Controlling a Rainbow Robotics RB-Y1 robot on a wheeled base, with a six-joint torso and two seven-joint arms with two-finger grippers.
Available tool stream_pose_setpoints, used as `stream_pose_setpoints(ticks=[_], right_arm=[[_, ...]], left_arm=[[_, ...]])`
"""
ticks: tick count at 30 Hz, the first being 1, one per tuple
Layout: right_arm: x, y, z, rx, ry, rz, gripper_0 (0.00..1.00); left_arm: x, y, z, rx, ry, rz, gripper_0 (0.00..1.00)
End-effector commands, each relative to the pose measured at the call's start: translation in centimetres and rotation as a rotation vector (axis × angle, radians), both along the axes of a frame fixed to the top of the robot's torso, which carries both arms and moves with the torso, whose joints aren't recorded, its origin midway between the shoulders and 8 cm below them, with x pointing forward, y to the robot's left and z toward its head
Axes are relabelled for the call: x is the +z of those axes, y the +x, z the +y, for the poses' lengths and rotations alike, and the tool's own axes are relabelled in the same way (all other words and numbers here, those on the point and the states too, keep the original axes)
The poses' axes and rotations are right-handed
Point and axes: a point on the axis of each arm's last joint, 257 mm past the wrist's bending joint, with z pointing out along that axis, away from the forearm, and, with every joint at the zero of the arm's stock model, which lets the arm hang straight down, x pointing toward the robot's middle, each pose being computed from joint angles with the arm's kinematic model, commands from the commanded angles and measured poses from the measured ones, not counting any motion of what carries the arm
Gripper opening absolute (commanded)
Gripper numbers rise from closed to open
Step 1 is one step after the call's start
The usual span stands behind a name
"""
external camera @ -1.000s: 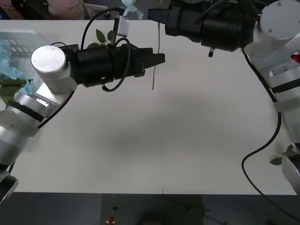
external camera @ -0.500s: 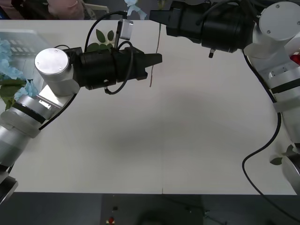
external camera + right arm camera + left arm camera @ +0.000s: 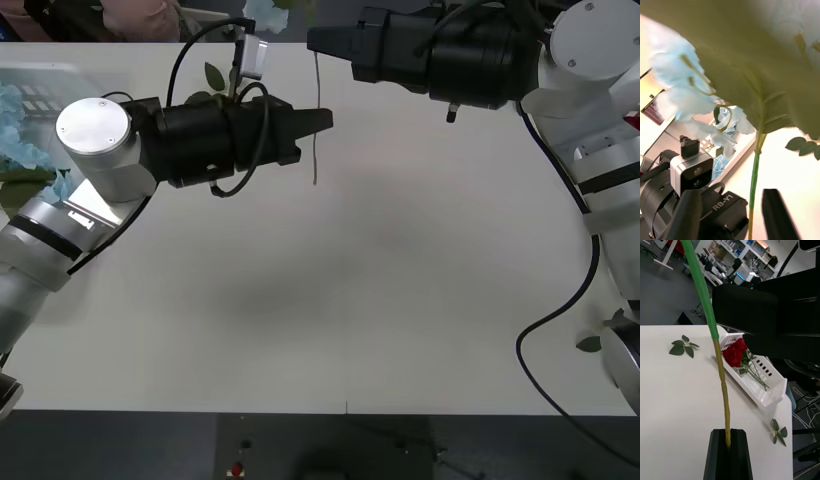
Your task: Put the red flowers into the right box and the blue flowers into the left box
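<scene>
Front view puts my left gripper [image 3: 322, 120] over the far half of the desk [image 3: 380, 300], its black fingers closed flat together on the thin stem of a blue flower [image 3: 316, 130]. That stem hangs down from above, and the pale blue head [image 3: 262, 12] sits at the far desk edge, just beside the right gripper [image 3: 318, 41], which hovers close above the left one. I cannot tell from here how the right fingers stand.

From the left wrist camera the grip is plain: the two fingers [image 3: 720, 453] are pressed shut with the brownish lower stem [image 3: 723, 390] pinched between them (no gap showing). Beyond the stem, red flowers [image 3: 734, 352] lie in the right box [image 3: 767, 390] near the desk's edge, and loose green leaf sprigs [image 3: 682, 347] lie on the desk to either side of it.

From the right wrist camera my right fingers [image 3: 777, 215] look spread apart, the stem passing between them without clear contact. More blue flowers [image 3: 20, 120] rest in the left box [image 3: 45, 75], beside the left arm.
</scene>
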Motion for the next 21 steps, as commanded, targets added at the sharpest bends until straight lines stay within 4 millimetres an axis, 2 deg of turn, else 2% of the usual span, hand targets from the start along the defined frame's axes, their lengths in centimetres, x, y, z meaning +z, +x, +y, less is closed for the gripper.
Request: stream_pose_setpoints(ticks=[1,2,3,6,8,11,12,14,15,18,21], right_arm=[[3.1,-0.4,0.6,0.018,-0.032,-0.105,0.77],[3.1,-0.3,0.4,0.015,-0.038,-0.112,0.77],[3.2,-0.3,0.3,0.014,-0.042,-0.117,0.77],[2.8,-0.3,-0.6,0.021,-0.109,-0.143,0.77],[2.3,-0.4,-2.1,0.03,-0.182,-0.163,0.77],[1.7,-0.9,-4.3,0.056,-0.267,-0.218,0.77],[1.3,-1.3,-5.3,0.076,-0.298,-0.227,0.77],[1.2,-2.2,-6.9,0.104,-0.324,-0.233,0.77],[1.3,-2.4,-7.4,0.111,-0.327,-0.234,0.77],[1.8,-3.8,-9.6,0.142,-0.319,-0.223,0.77],[2.2,-4.8,-10.8,0.168,-0.308,-0.225,0.77]], left_arm=[[2.7,1.4,3.7,0.039,0.044,-0.07,0.0],[2.8,1.9,5.6,0.061,0.062,-0.067,0.0],[2.9,2.1,6.5,0.071,0.077,-0.069,0.0],[2.1,2.9,13.0,0.124,0.2,-0.06,0.0],[0.9,2.6,18.5,0.152,0.314,-0.029,0.0],[-0.7,2.1,25.6,0.211,0.423,0.037,0.0],[-1.0,2.2,29.1,0.26,0.457,0.059,0.0],[-0.9,2.2,34.5,0.345,0.504,0.092,0.0],[-1.1,2.2,36.1,0.369,0.521,0.102,0.0],[-2.0,1.8,43.3,0.483,0.621,0.149,0.0],[-3.4,2.1,47.3,0.558,0.727,0.155,0.0]])
